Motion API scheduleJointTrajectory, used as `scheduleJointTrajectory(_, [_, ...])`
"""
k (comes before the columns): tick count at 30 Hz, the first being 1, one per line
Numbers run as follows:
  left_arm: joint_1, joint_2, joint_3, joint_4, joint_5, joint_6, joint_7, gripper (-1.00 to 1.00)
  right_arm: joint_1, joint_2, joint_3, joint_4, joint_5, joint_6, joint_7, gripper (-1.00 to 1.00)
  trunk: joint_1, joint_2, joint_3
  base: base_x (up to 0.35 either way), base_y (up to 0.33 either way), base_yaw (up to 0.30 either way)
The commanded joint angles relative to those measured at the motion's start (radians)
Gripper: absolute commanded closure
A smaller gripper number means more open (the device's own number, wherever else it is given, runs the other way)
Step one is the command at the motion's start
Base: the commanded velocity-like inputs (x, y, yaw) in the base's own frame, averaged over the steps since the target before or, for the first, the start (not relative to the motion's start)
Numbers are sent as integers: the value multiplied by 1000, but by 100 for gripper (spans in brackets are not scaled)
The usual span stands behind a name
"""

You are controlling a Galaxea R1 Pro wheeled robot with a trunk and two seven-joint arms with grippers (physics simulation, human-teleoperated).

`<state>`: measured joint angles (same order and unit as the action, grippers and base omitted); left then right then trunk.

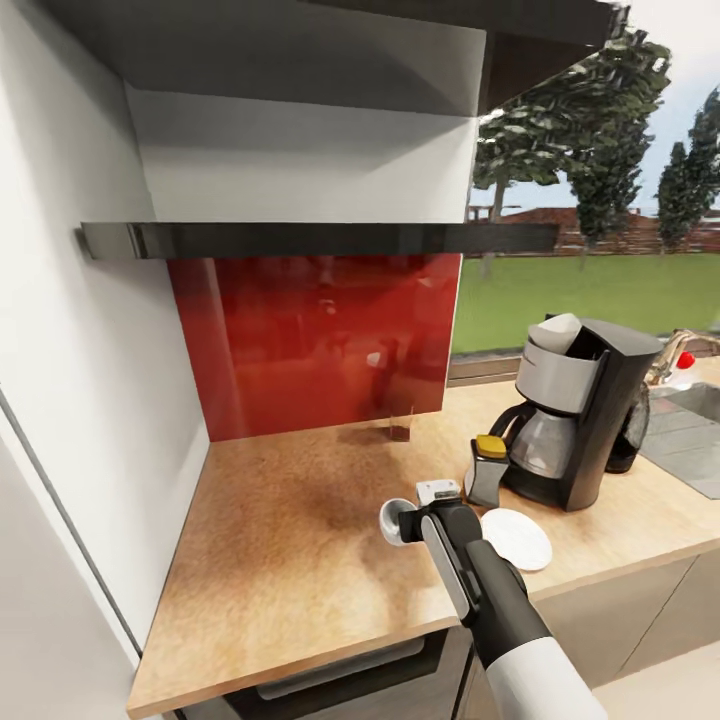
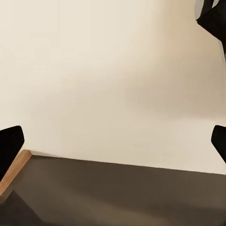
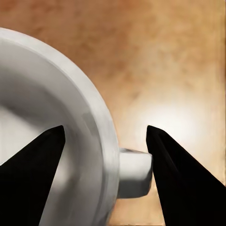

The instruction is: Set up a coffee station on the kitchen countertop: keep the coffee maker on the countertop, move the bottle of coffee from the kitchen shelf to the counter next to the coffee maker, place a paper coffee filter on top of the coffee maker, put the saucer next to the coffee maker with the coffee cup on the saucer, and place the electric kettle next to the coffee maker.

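Coffee cup, white and small, was held above the wooden table toward the middle of the head view, with the right gripper directly over it and the black-and-white right arm reaching in from below. Far left in that view a white wall ran down to the table's edge, and a glossy red backsplash stood behind the table under a dark shelf. In the right wrist view the cup appeared as a broad white rim with its short handle sticking out sideways; one dark finger lay over the bowl side of the rim and the other finger stood outside the handle, so the fingers gripped the cup by its rim and handle. Just right of the cup a white saucer lay flat on the table, apart from the cup. Behind the saucer a small bottle of coffee with a yellow cap stood upright, just beside the coffee maker, a black and grey machine with a glass carafe and a white paper filter showing at its top. A dark rounded object, probably the electric kettle, stood mostly hidden behind the machine. At far right a sink was set into the table, below a window onto grass and trees. In the left wrist view the left gripper's fingers sat at opposite edges, spread wide, facing the pale floor and a dark surface.
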<state>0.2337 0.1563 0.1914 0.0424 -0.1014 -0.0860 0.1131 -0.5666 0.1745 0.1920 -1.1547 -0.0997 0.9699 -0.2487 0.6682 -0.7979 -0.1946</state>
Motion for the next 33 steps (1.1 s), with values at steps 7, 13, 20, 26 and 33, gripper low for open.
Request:
scheduleJointTrajectory(7, [-1, 0, 8, 2, -11, -6, 3, -100, -1, 0, 1, 0, -11, 3, -9, 100, 0, -1, 3, 0, 0, -270])
scheduleJointTrajectory(13, [0, 0, 8, 2, -11, -5, 5, -100, -1, 0, 1, 0, -11, 3, -9, 100, 0, -1, 6, -77, -86, -284])
scheduleJointTrajectory(20, [-1, 0, 9, 2, -11, -6, 3, -100, -1, 0, 1, 0, -11, 3, -9, 100, 0, -1, 8, -21, -34, -287])
scheduleJointTrajectory(26, [-1, 0, 10, 2, -11, -4, 3, -100, -1, 0, 1, 0, -12, 3, -9, 100, 0, -1, 9, 0, -1, -288])
scheduleJointTrajectory(33, [-1, 0, 10, 2, -11, -2, 3, -100, -1, 0, 3, 0, -12, 3, -9, 100, 0, -1, 9, 4, 0, -288])
